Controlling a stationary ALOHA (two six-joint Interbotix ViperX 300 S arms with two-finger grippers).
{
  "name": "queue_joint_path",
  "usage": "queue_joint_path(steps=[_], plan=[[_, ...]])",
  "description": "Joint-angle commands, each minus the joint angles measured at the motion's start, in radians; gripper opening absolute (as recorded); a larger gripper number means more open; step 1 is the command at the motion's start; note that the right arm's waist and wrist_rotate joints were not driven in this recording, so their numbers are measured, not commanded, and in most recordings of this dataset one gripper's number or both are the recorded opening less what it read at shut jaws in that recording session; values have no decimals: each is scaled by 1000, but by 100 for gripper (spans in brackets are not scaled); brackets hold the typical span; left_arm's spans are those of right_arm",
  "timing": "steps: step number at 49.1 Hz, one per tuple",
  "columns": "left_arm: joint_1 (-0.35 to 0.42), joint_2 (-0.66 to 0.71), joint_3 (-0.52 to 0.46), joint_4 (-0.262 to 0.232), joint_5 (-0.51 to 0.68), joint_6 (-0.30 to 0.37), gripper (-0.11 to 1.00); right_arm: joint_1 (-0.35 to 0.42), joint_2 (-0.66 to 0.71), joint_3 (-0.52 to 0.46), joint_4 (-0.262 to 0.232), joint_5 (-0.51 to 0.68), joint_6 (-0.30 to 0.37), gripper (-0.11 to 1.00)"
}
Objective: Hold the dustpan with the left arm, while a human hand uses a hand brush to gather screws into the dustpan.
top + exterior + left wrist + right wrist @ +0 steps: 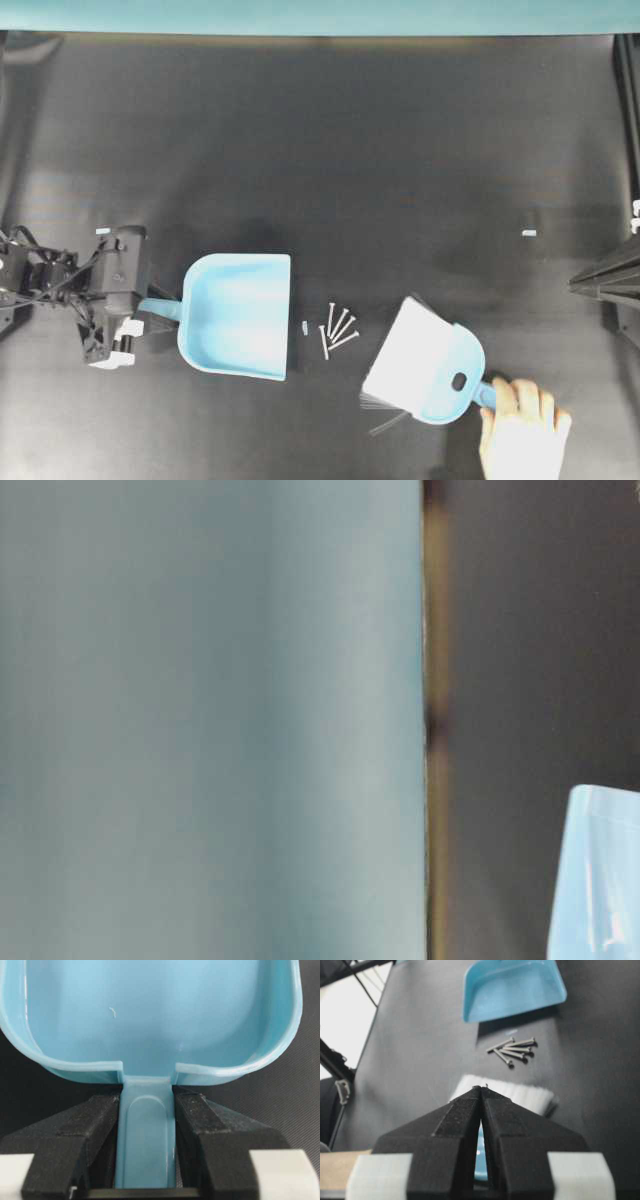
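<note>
- The left gripper (147,1125) has its black jaws pinching the short narrow handle of the light blue dustpan (238,314); the left wrist view shows both jaws pressed against the handle's two sides, just behind the tray's raised rim.
- The dustpan lies on the black counter (330,150), left of the middle and nearer the counter's near edge, its open mouth turned toward the right edge. Its tray holds only a tiny white fleck.
- The left arm (70,290), black with white parts and loose black cables, sits at the counter's left edge, in line with the dustpan's handle.
- About five small silver screws (337,328) lie in a loose cluster on the counter, just beyond the dustpan's open mouth and apart from it, between the dustpan and the brush.
- The hand brush (425,362) rests to the right of the screws, near but not touching them, its white bristles facing them and its blue back with the oval hole behind.
- A bare human hand (522,432) grips the brush's slim handle near the counter's near right corner.
- The right gripper (481,1091) has its jaws pressed together with nothing between them, pointing over the brush bristles toward the screws and dustpan.
- A small white fleck (529,233) lies well apart toward the right edge.
</note>
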Motion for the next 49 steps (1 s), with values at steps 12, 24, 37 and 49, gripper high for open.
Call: queue_joint_path(steps=[12, 24, 37, 49], plan=[[-3, 38, -64, 3, 89, 6, 29, 0, 5, -6, 2, -11, 0, 0], [-2, 48, -78, 3, 91, 6, 29, 0, 5, -5, 2, -11, 2, 0], [-2, 51, -80, 2, 95, 5, 29, 0, 5, -5, 2, -11, 2, 0], [2, 55, -80, 3, 95, 5, 29, 0, 5, -5, 2, -11, 0, 0]])
